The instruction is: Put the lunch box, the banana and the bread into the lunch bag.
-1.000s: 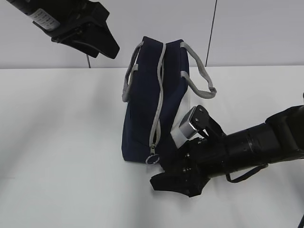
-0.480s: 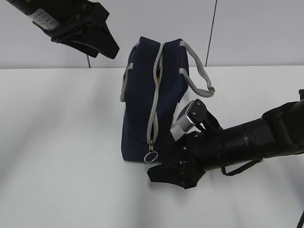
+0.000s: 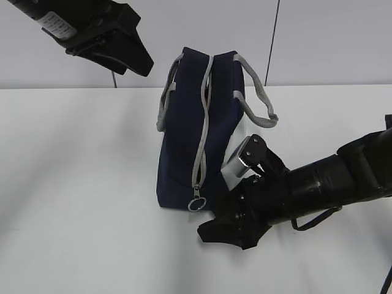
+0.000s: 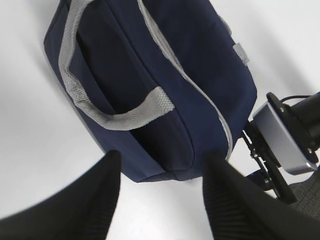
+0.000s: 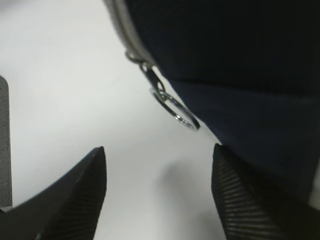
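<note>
The navy lunch bag (image 3: 184, 141) stands on the white table, its grey handles up. Its grey zipper runs over the top and down the near end to the ring pull (image 3: 196, 204), which hangs low. My right gripper (image 3: 207, 235) is open and empty, low over the table just right of the ring pull. In the right wrist view the ring pull (image 5: 180, 113) hangs free ahead of the open fingers (image 5: 85, 195), beside the bag (image 5: 240, 65). My left gripper (image 3: 142, 64) is open and empty, high above the bag's far left; its view looks down on the bag (image 4: 150, 65). The lunch box, banana and bread are out of view.
The white table (image 3: 79, 184) stretches left and in front of the bag. A grey wall (image 3: 331, 37) rises behind it. My right arm (image 3: 331, 184) lies low across the table's right side, and its silver wrist camera (image 4: 282, 137) sits close to the bag's near end.
The bag leaned left and has swung back. My right gripper slid left near the ring pull, then drew back a little to the right. The left gripper has not moved.
</note>
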Motion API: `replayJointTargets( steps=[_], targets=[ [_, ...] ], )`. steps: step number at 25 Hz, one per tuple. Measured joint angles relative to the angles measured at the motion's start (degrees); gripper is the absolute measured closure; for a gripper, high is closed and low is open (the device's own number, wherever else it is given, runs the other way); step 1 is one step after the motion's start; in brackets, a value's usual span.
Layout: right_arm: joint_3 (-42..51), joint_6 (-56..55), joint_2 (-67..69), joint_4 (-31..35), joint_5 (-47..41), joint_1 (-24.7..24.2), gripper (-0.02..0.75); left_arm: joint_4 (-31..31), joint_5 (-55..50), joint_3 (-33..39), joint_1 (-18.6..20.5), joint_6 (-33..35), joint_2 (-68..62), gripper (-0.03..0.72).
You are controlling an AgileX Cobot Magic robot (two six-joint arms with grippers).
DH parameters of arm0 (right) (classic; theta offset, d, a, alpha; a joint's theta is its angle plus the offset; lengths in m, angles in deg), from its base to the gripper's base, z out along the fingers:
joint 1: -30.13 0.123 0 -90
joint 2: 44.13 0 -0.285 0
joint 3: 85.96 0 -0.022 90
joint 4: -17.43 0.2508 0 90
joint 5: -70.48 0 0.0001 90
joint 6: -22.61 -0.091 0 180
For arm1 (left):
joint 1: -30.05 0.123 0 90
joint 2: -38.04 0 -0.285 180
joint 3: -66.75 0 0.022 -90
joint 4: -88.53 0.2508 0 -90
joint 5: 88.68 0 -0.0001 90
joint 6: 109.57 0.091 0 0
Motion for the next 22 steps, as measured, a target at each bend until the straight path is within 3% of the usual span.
replayJointTargets(
  steps=[10,22],
  targets=[
    [0.00,-4.12,0.00,-3.75,-6.27,0.00,0.248,0.00,-0.05,0.00,0.00,0.05,0.00,0.308],
    [0.00,-3.61,0.00,-0.05,-6.58,0.00,0.248,0.00,-0.05,0.00,0.00,0.05,0.00,0.308]
  ],
)
